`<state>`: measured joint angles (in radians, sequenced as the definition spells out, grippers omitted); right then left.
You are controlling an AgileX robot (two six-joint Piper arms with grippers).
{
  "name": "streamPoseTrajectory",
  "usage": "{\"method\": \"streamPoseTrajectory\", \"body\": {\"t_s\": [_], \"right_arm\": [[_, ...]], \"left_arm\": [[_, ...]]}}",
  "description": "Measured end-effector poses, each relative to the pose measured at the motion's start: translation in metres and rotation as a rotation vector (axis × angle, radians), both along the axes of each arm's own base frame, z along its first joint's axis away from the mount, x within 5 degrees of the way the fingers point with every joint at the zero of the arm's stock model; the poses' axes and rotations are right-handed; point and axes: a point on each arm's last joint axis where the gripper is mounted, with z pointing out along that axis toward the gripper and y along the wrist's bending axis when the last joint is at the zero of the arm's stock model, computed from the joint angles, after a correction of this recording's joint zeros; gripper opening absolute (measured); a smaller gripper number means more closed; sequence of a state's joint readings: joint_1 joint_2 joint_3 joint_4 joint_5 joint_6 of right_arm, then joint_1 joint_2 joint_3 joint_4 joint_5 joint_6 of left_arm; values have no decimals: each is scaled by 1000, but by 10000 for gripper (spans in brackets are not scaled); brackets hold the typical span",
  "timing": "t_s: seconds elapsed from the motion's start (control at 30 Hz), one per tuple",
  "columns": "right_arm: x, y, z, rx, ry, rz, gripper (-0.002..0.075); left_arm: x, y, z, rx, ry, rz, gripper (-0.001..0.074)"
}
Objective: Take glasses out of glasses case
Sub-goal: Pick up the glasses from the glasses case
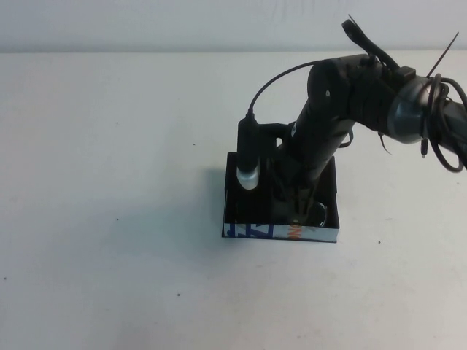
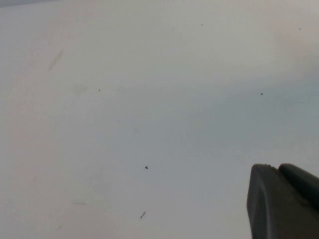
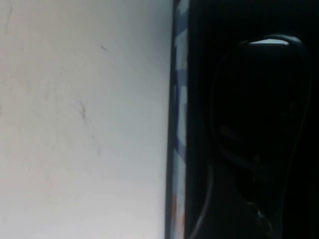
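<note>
The glasses case (image 1: 248, 232) is a small black box with a white front wall printed in blue and orange, at the table's middle. My right gripper (image 1: 295, 206) reaches straight down into it from the right arm. Part of the glasses (image 1: 319, 212) shows as a thin lens rim beside the gripper, inside the case. In the right wrist view the case's white wall (image 3: 179, 124) runs beside the dark inside, where a lens outline of the glasses (image 3: 259, 99) shows faintly. My left gripper (image 2: 278, 168) is shut and empty over bare table, out of the high view.
The white table (image 1: 109, 182) spreads wide on all sides of the case. The right arm's cable (image 1: 281, 80) loops above the case, and its wrist camera (image 1: 249, 164) hangs over the case's left part.
</note>
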<state>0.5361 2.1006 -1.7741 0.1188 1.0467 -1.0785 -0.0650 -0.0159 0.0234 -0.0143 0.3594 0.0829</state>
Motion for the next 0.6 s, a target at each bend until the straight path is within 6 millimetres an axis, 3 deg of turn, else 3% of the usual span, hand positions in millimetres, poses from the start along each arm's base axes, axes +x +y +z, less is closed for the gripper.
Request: {"method": "streamPoseTrajectory", "body": {"t_s": [0.47,0.6], "right_arm": [[13,-6,-15,29,14,-65,323],[15,-3,-30,39,56,-76,323]], "left_arm": [[0,0,0,0,0,0,-5],[0,0,0,0,0,0,-4]]}}
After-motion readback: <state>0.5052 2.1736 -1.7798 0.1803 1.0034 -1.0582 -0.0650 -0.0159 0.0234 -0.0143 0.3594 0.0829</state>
